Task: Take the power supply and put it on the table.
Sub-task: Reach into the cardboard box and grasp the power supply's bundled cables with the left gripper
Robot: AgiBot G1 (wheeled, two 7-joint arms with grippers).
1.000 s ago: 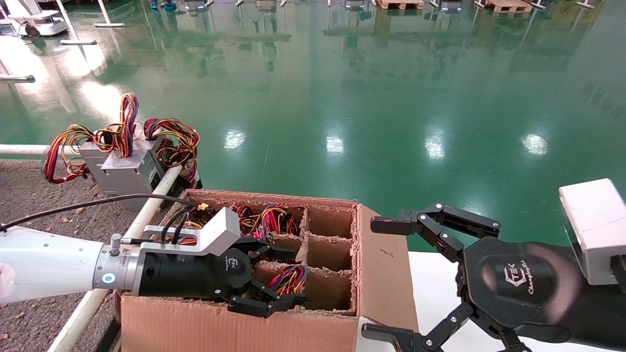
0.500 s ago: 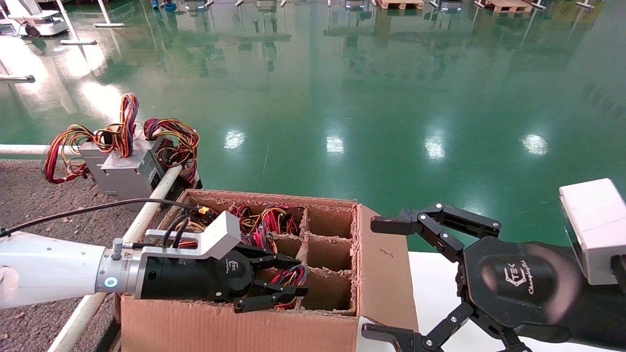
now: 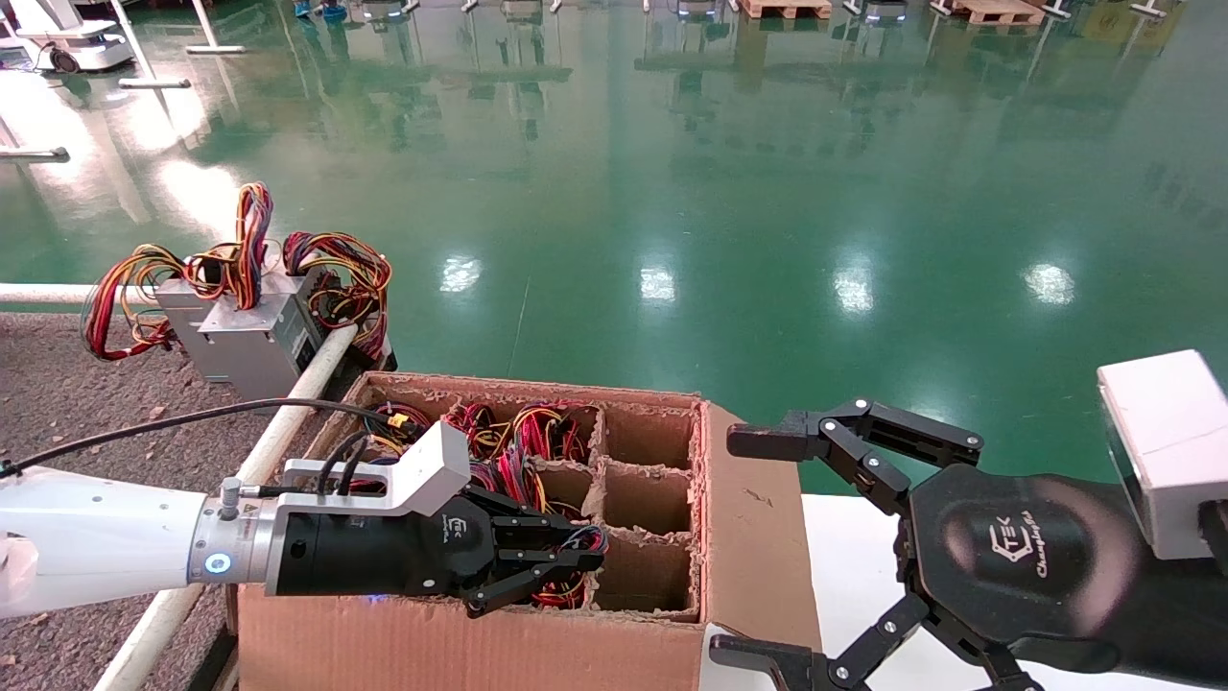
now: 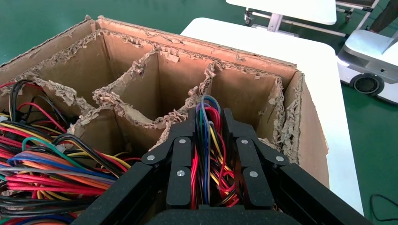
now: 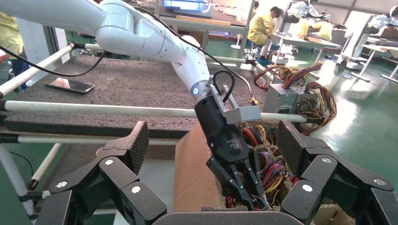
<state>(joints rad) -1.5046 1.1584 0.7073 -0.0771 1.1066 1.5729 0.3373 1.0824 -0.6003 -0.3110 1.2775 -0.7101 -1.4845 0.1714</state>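
Only the wires of the power supply [image 3: 574, 543] show: a bundle of red, yellow, blue and black wires [image 4: 207, 154] rising from a front cell of the cardboard carton [image 3: 460, 645]. Its metal box is hidden down in the cell. My left gripper [image 3: 587, 557] reaches into that cell and is shut on the bundle, with wires pinched between both fingers [image 4: 179, 154]. The right wrist view shows the left gripper [image 5: 256, 199] slanting down into the carton. The dark speckled table [image 3: 58, 403] lies to the left. My right gripper [image 3: 743, 547] hangs open and unladen, right of the carton.
Two grey boxes with orange-yellow wire loops [image 3: 251, 331] stand on the table's far corner by the white rail [image 3: 297, 393]. More wire bundles [image 3: 518, 432] fill the carton's left-side cells. A white surface [image 3: 854, 576] lies under the right arm. A phone [image 5: 70, 85] rests on the table.
The left gripper's fingers, open on either side of the wire bundle a second ago, have shut on it. The hand moved slightly down into the cell. The right arm has not moved.
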